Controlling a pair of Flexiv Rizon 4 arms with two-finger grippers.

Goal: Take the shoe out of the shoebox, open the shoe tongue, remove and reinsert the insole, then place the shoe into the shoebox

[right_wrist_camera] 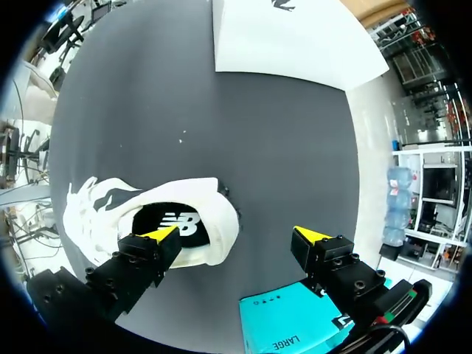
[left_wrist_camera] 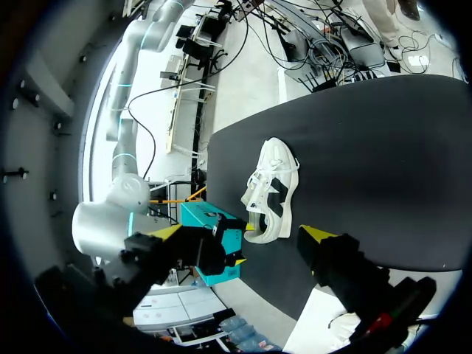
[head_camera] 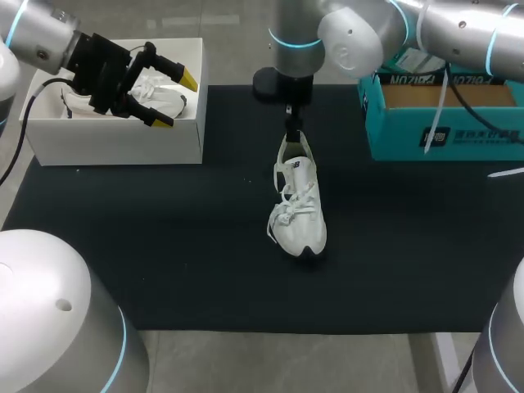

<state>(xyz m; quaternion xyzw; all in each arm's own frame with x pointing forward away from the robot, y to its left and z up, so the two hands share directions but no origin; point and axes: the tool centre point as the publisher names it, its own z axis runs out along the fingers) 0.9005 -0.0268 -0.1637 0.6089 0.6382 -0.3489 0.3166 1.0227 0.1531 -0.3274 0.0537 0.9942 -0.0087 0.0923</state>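
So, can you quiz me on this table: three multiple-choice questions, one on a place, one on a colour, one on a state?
1. Where is the white laced sneaker under the right gripper? A in a box; B on the black mat; C held in the air.
2. What colour is the cardboard box at the mat's right edge? A teal; B red; C white.
3. The left gripper is: A shut on a shoe; B shut on a lace; C open.
Answers: 1 B, it lies on the mat. 2 A, its walls are teal. 3 C, its yellow tips stand apart, holding nothing.
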